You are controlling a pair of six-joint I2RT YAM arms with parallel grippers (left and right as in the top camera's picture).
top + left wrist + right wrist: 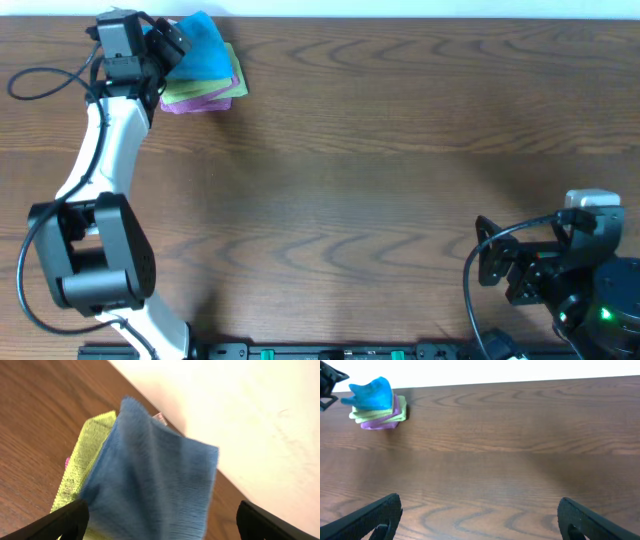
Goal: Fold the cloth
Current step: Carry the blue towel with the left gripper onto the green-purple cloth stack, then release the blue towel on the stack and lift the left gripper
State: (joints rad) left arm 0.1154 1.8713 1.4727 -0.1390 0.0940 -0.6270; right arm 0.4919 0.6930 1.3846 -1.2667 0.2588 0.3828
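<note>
The right gripper [479,502] sits at the near edge of the table [380,180], well apart from the pile of cloths and diagonally across from it. Its jaws stand wide apart with only bare wood between them. The left arm [100,170] reaches from the near edge up to the pile. The left gripper [162,510] hangs well above the left side of the pile, its jaws spread wide to either side and clamped on nothing. The blue cloth [200,48] lies on top of the pile, loosely bunched, with one corner raised. Under it is the green cloth [82,460], and at the bottom of the pile the purple cloth [377,423]. A small white tag [160,417] shows at the blue cloth's far edge. The pile sits at the far left of the table, near the pale wall [250,420].
</note>
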